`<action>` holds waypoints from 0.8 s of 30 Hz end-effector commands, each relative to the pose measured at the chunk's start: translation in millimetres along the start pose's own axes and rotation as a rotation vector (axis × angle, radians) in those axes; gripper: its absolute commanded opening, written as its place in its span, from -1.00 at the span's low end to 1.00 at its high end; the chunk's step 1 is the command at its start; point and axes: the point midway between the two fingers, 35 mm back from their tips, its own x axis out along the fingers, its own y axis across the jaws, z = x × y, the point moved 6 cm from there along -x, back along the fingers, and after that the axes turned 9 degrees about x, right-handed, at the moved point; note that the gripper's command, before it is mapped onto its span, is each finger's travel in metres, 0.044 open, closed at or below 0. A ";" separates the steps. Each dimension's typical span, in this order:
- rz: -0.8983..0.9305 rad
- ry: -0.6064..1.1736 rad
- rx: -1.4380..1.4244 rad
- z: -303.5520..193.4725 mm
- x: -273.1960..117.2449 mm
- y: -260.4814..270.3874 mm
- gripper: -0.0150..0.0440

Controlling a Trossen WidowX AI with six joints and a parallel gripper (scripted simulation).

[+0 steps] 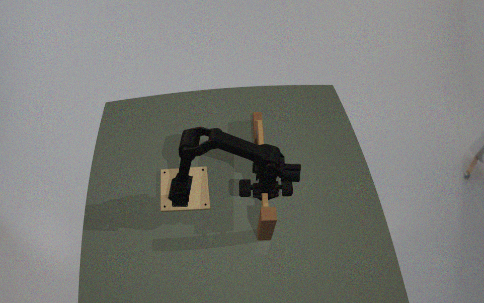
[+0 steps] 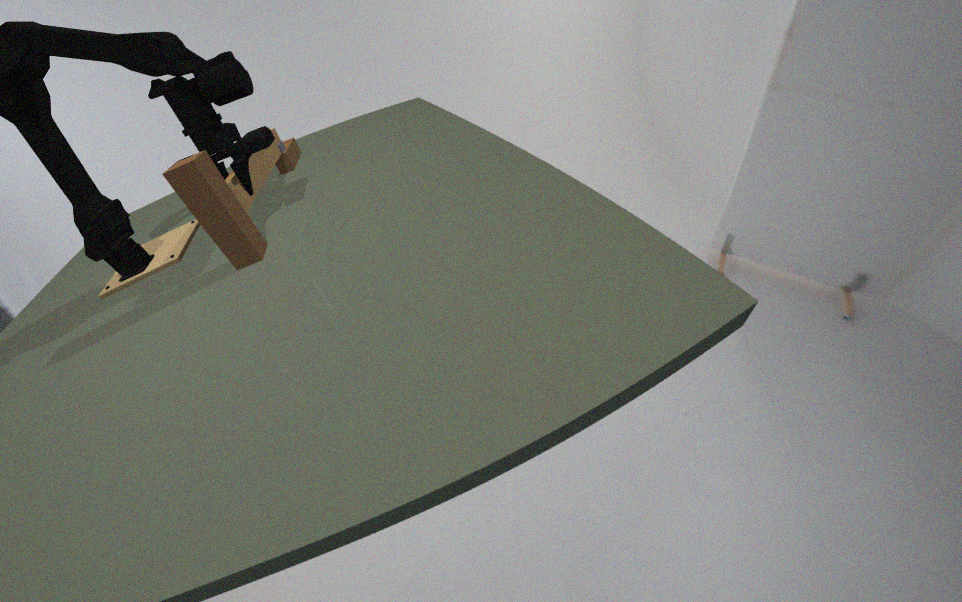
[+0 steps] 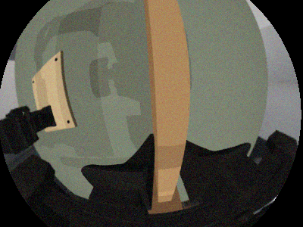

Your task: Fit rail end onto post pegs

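- The gripper [image 1: 264,191] is clamped narrow on the rail [image 1: 259,134], gripping it near the rail's near end, just short of the post [image 1: 267,221].
- In the top view the rail runs straight from the footboard block [image 1: 257,117] at the far end, under the arm [image 1: 232,144], to the post at the near end.
- A short piece of rail [image 1: 264,203] shows between the gripper and the post and reaches the post's top edge; the pegs and holes are hidden, so whether the end sits flush cannot be told.
- In the exterior view the post [image 2: 216,209] stands on the table [image 2: 425,319], with the gripper [image 2: 237,159] just behind its top.
- The wrist view shows the rail [image 3: 163,88] running away down the middle, with green table on both sides.
- The base plate [image 1: 184,188] lies left of the rail, well apart.
- Wide table lies right of the rail and nearer than the post, out to the table's edges.
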 end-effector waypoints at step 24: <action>-0.006 0.001 -0.002 -3.0 -2.0 -1.9 -0.49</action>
